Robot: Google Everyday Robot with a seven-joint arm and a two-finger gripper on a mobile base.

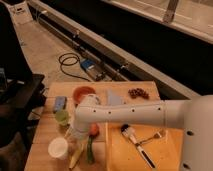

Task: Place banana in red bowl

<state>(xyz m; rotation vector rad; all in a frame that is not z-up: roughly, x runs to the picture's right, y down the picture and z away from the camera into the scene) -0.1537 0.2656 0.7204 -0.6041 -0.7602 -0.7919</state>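
The approach-and-grasp step is judged to be in hand: the banana is not yet lifted and is seen lying on the tabletop near its front edge, between the white cup and the dark green vegetable, which lies just beside it. The gripper is carried at the end of the white arm and is pointed downward directly over the banana's far end, with its jaws set apart and nothing clamped between them; whether the fruit is touched cannot be told. The red bowl is located toward the rear of the tabletop, behind the arm's wrist, and nothing is made out inside it. A round orange-red fruit is found just beside the wrist, and a yellow bin holding a brush is set to one side. For the next move, the gripper is to be lowered around the banana and closed across its narrow width, with care that the green vegetable and the cup are not caught or pushed. A lift clear of the neighbouring items, a transfer rearward over the bowl and a release into it are then called for
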